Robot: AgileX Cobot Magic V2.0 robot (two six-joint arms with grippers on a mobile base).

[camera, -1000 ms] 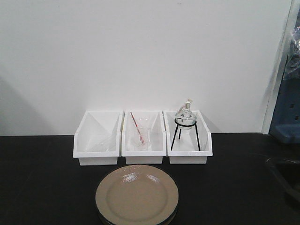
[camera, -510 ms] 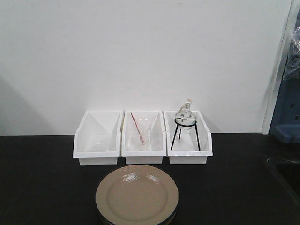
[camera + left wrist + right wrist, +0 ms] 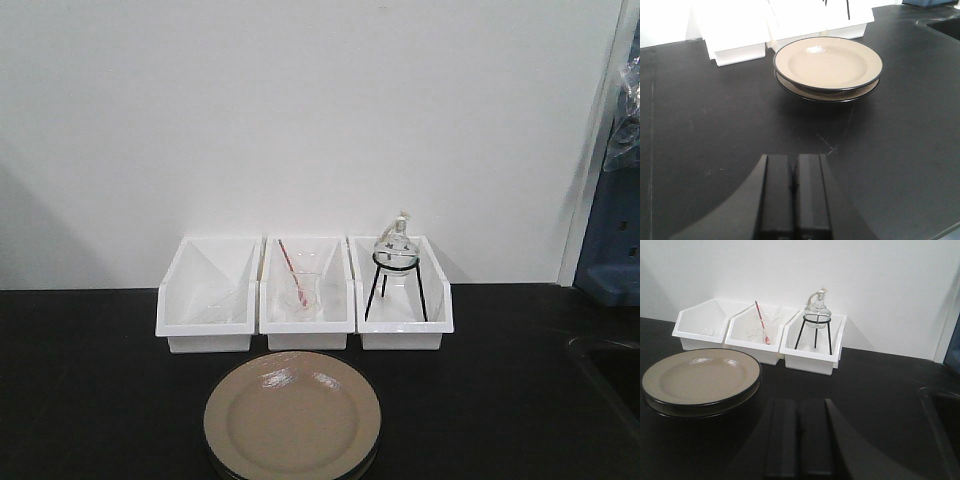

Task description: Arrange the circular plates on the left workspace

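The two circular plates point(image 3: 292, 416) sit stacked, one on top of the other, near the front edge of the black tabletop point(image 3: 90, 380). Three white bins point(image 3: 304, 294) stand in a row just behind them, by the back edge. The left tool point(image 3: 792, 192) is closed tight and holds nothing. The right tool point(image 3: 800, 437) is closed tight and holds nothing too. Both tools are apart from the plates.
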